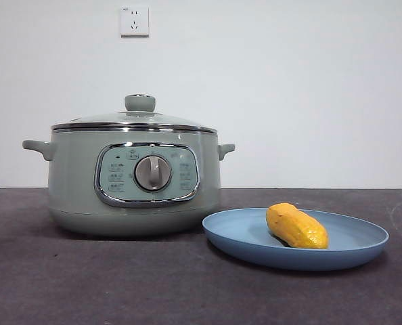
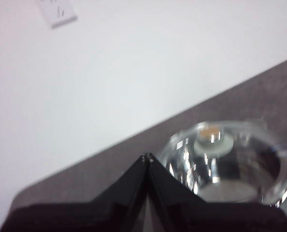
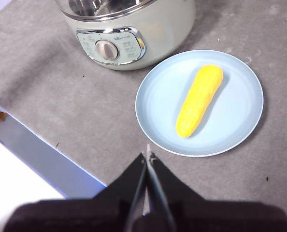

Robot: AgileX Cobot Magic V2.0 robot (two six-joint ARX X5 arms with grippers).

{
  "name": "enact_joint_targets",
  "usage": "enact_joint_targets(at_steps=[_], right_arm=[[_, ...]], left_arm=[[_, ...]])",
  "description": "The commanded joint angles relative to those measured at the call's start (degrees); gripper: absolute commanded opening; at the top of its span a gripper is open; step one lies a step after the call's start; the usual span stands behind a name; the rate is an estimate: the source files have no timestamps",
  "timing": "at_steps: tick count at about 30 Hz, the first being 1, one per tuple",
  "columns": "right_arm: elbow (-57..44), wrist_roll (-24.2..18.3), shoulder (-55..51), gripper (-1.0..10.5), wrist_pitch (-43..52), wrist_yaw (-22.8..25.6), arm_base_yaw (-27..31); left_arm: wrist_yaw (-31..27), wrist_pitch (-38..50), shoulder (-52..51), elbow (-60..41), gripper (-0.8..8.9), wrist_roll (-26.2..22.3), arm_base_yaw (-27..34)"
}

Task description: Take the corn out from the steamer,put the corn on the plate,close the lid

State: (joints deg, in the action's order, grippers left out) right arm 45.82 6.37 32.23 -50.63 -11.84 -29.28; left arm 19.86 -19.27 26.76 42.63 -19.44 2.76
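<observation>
In the front view the steamer (image 1: 133, 179) stands at centre left on the dark, felt-like desk (image 1: 86, 284): a smooth, sage-green round pot with stub handles and a silver dial in a chrome-rimmed panel. The lid (image 1: 137, 118), domed glass with a chrome rim and green knob, sits squarely on it. At lower right the corn (image 1: 297, 226), a stubby, pebbled yellow-orange cob, lies inside the shallow, matte blue plate (image 1: 363, 247), just beside the pot.

By that layout all three steps look done, and I judge nothing remains but for the arms to rest clear.

The left tool (image 2: 147, 157) hangs above the lid, jaws together and empty. The right tool (image 3: 147, 154) hovers near the plate's edge, jaws likewise together, gripping nothing.
</observation>
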Motion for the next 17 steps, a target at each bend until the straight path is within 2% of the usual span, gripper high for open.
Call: enact_joint_targets(at_steps=[1,8,17], right_arm=[[-0.28,-0.26,0.00,0.0,0.15,0.17,-0.13],[-0.28,-0.26,0.00,0.0,0.15,0.20,-0.13],[-0.28,-0.26,0.00,0.0,0.15,0.17,-0.13]], left_arm=[[-0.37,4.09,-4.48,-9.09,-0.04,0.44,0.57],[-4.81,10.14,-12.55,-25.07,-0.04,4.94,0.76],[-10.75,11.91,-21.24,-37.79,-0.04,9.31,0.76]])
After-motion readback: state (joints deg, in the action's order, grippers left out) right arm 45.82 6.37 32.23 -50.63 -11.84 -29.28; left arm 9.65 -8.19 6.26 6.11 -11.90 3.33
